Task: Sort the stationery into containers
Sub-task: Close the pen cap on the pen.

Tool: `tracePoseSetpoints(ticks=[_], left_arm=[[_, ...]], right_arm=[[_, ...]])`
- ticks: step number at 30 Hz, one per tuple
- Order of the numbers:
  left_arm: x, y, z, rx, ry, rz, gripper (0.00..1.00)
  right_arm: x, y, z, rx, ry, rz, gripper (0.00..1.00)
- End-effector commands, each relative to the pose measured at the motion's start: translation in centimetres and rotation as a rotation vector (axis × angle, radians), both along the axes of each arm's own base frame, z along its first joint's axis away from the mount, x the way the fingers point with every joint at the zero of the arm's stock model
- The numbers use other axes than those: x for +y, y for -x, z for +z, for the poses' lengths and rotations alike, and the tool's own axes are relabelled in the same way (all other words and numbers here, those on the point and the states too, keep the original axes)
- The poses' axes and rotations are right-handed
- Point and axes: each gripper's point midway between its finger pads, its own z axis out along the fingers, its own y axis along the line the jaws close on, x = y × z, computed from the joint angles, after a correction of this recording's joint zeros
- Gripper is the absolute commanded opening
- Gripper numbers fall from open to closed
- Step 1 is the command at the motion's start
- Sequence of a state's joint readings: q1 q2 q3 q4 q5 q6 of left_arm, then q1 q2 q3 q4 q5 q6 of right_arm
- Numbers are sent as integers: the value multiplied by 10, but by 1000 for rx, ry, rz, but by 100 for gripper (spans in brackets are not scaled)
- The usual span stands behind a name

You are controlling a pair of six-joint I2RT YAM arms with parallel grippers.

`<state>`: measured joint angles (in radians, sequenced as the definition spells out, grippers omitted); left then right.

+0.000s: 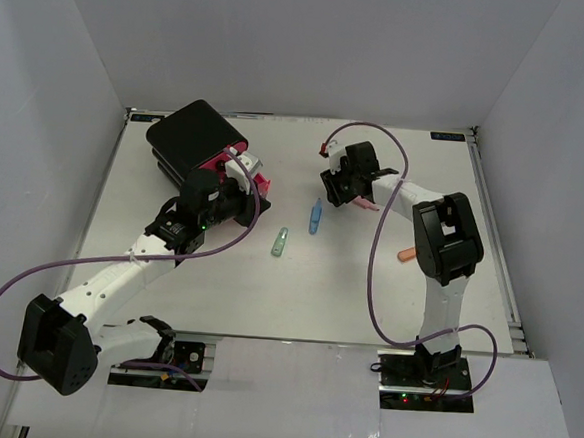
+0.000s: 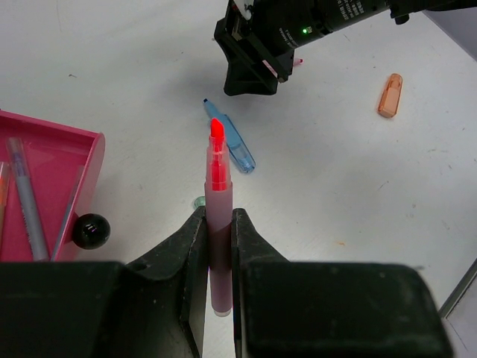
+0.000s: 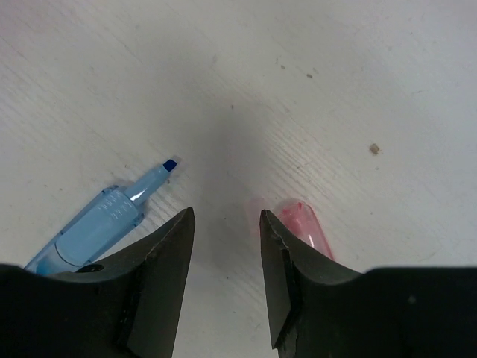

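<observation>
White walls close in a white desk, and the largest thing on it is the black rounded box of drawers, standing in the far left corner. Both arms reach out from the near edge: the left arm stretches to the front of the box, and the right arm bends toward the middle of the far half, well to the right of the box. One pink drawer stands pulled out of the box, its black round knob facing outward, with several thin pens lying inside. Just beside that drawer, the left jaws are closed on a pink highlighter, gripping its barrel with the uncapped red tip pointing away from the wrist. The right jaws stand partly open with nothing between them, hanging over bare desk to the right of the box. A blue highlighter, uncapped, lies by one of them, between them and the box. A second pink highlighter lies by the other, on the side away from the box. A small green piece lies to the right of the box and nearer the arms. An orange cap lies farthest right of the box.
</observation>
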<state>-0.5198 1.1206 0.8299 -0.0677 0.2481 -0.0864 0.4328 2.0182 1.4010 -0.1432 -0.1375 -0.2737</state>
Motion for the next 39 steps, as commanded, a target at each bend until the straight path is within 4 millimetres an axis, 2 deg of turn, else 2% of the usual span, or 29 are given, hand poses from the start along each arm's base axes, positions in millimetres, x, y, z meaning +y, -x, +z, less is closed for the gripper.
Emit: tracePoseSetpoints(ticks=[1, 10, 17, 22, 28, 33, 34, 35, 37, 39], left_arm=[[-1, 2, 3, -8, 10, -12, 1], [-1, 2, 3, -6, 10, -20, 1], [-2, 3, 1, 0, 9, -22, 1], [-3, 3, 0, 4, 7, -27, 1], [-4, 3, 1, 6, 10, -33, 1], [-5, 4, 0, 10, 13, -39, 1], [-5, 4, 1, 11, 14, -40, 1], [-6, 4, 1, 12, 15, -45, 1], [-6, 5, 0, 16, 16, -49, 1], [-7, 5, -1, 22, 17, -51, 1]], right_arm=[[-2, -8, 1, -10, 8, 1, 47], [-10, -3, -16, 15, 40, -9, 46], [-15, -6, -27, 28, 57, -29, 46], [-14, -7, -26, 39, 51, -39, 44], [-21, 9, -29, 76, 48, -61, 38], [-27, 33, -27, 117, 18, -111, 38], [-25, 36, -21, 112, 3, -108, 38], [-28, 44, -25, 131, 1, -115, 38], [-26, 48, -18, 111, -12, -112, 38], [-27, 55, -21, 114, -16, -109, 38]])
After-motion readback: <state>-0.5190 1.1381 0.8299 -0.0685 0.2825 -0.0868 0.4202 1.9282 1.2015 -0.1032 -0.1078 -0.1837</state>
